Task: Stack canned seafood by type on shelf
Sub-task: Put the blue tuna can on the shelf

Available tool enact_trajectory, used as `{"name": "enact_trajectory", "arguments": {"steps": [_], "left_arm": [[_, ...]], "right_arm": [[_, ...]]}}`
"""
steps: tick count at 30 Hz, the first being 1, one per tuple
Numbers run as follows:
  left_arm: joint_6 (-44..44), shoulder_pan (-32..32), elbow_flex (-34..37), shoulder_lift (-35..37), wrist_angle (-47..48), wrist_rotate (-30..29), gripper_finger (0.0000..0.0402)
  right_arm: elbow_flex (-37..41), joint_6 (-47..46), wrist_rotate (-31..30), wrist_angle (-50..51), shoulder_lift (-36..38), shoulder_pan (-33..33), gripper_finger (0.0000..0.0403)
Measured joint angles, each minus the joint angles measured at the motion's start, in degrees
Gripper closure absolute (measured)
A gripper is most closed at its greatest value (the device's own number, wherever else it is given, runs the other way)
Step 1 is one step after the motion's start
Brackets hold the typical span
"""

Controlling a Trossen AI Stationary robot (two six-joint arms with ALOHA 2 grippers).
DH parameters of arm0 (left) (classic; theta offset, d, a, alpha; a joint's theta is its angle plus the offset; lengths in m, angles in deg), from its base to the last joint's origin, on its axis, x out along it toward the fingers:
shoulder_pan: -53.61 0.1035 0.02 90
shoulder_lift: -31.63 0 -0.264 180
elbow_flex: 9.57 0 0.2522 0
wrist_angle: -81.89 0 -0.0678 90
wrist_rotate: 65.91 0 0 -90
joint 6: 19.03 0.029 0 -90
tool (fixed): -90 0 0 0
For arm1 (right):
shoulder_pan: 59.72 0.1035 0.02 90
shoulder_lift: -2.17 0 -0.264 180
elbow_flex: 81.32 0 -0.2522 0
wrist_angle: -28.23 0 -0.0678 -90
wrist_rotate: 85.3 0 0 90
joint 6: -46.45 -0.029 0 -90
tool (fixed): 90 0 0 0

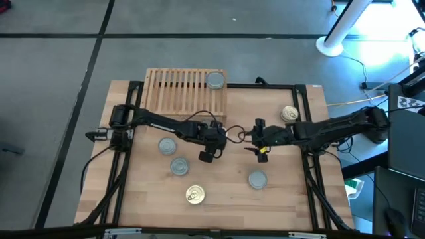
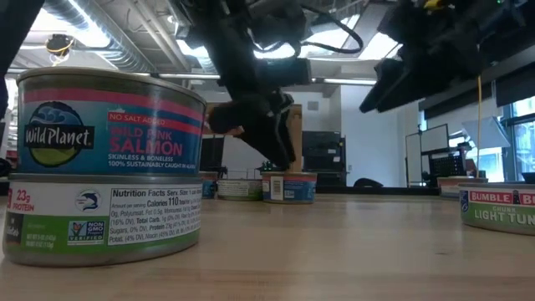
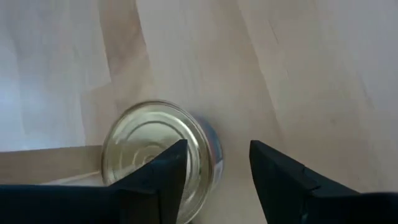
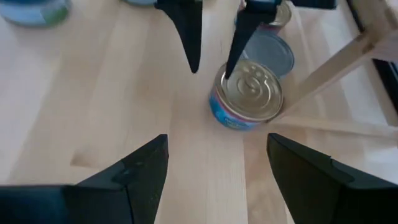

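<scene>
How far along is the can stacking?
Done: one silver-lidded can sits on the shelf. In hand: nothing gripped; the left gripper hangs open by a gold-lidded can on the table, right gripper open nearby. Left: that can and five loose cans on the table.

We stretch both dark arms inward over the middle of the table, wrists nearly meeting. Our left gripper (image 1: 217, 130) points down from a bent elbow, its two fingers (image 3: 163, 177) parted with a clear gap between them and nothing clamped. Our right gripper (image 1: 254, 138) reaches in slanting downward from the opposite side, its fingers (image 4: 140, 171) spread wide and empty.
</scene>
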Motion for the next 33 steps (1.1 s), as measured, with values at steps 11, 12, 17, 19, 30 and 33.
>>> {"name": "enact_trajectory", "arguments": {"steps": [11, 12, 17, 19, 30, 33], "left_arm": [[1.5, -0.1, 0.0, -2.9, 0.3, -5.1, 0.0231], [1.5, -0.1, 0.0, -2.9, 0.4, -5.2, 0.0231], [1.6, -0.6, 0.0, -2.9, 0.4, -6.1, 0.0254], [1.7, -0.9, 0.0, -2.9, 0.6, -6.4, 0.0272], [2.6, -1.5, 0.0, -2.9, 0.8, -7.4, 0.0357], [2.6, -1.6, 0.0, -2.9, 0.9, -7.4, 0.0379]], "right_arm": [[0.0, -0.1, -4.1, -5.1, -8.5, 2.6, 0.0132], [0.0, -0.1, -4.2, -6.2, -9.1, 2.6, 0.0132], [0.0, -0.2, -5.0, -6.5, -12.1, 2.5, 0.0132], [0.0, -0.2, -6.1, -6.6, -13.2, 2.5, 0.0132], [0.0, -0.2, -6.6, -10.9, -18.0, 2.5, 0.0132], [0.0, -0.2, -6.6, -11.8, -18.4, 2.5, 0.0132]]}}
